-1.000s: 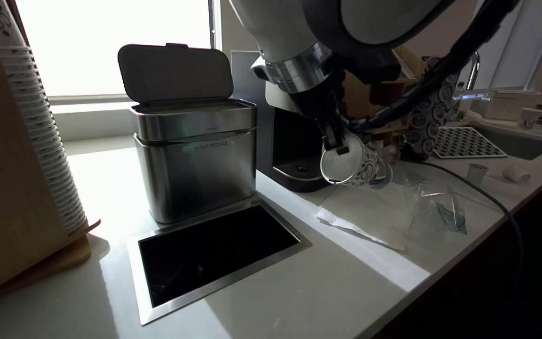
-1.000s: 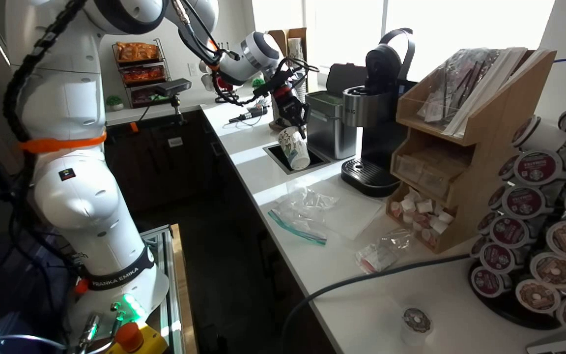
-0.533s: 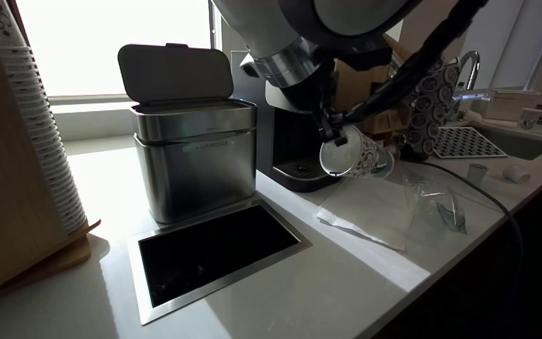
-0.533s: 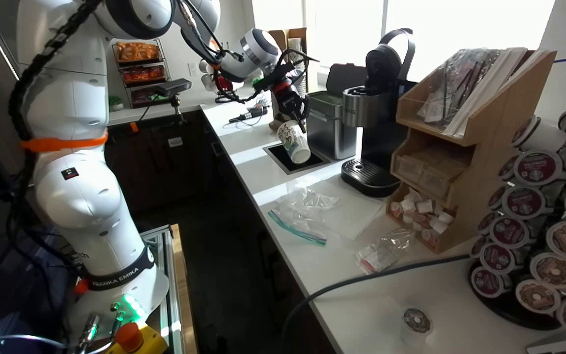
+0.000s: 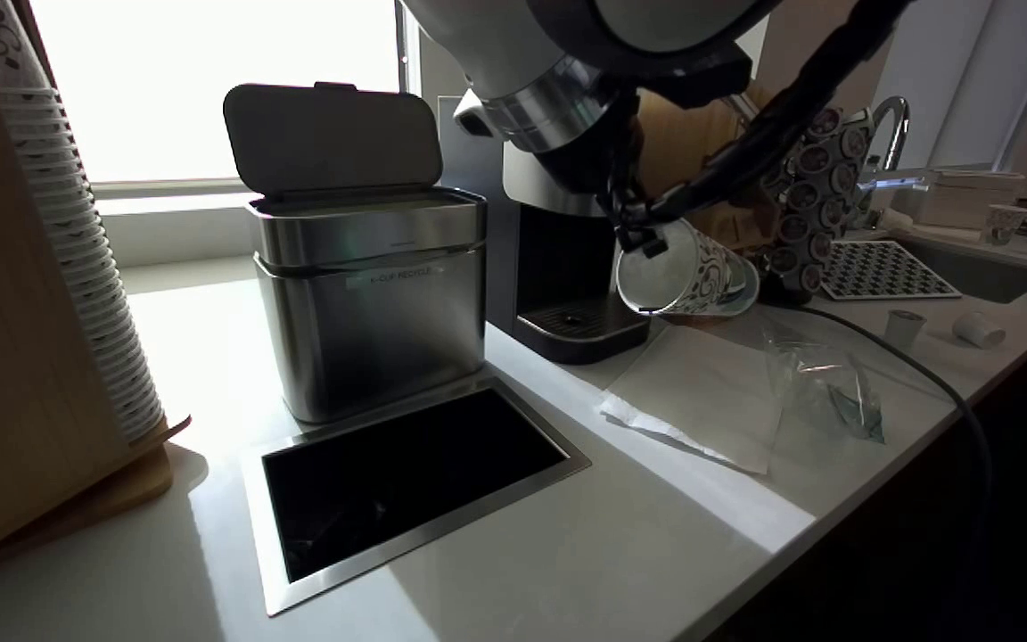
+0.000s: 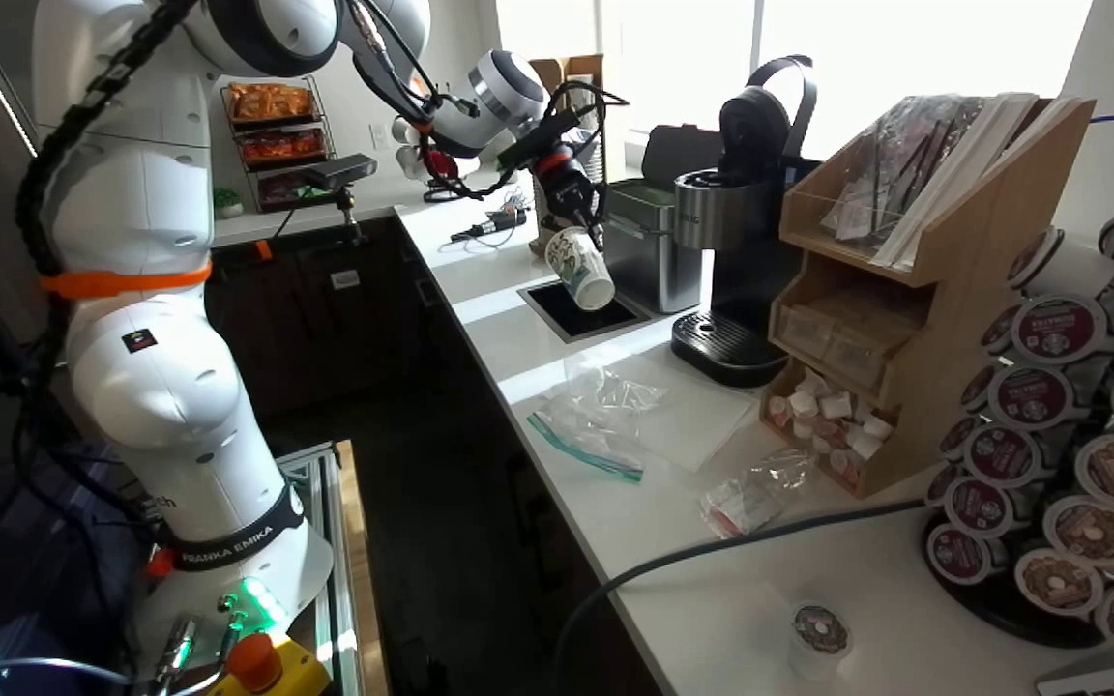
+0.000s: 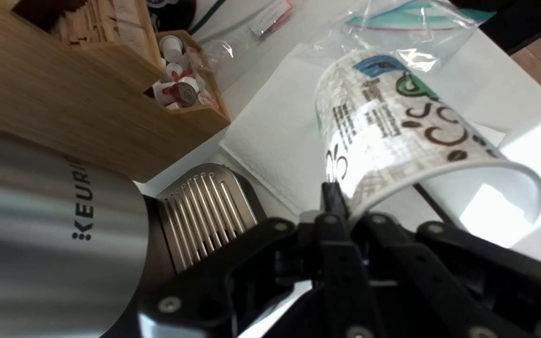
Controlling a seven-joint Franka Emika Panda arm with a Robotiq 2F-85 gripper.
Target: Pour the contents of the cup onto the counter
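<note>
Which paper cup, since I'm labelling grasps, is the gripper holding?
The tilted cup, in mid-air with its rim pinched by the gripper. The stacked cups and the upright cup near the sink are away from it.

Wht arm [image 6: 131, 208] w/ orange strap [image 6: 131, 282], blk cable [image 6: 81, 111], FRANKA EMIKA band [image 6: 243, 539]; blk claw [image 7: 351, 217].

The fingers [image 5: 653, 244] hold the tilted cup [image 5: 688, 273] aloft.

The window [image 5: 219, 89] burns out white in both exterior views; sunlit strips cross the countertop [image 5: 567, 553], the base cabinets [image 6: 344, 362] sink near black, and glare whitens part of the paper cup [image 7: 402, 131]
</note>
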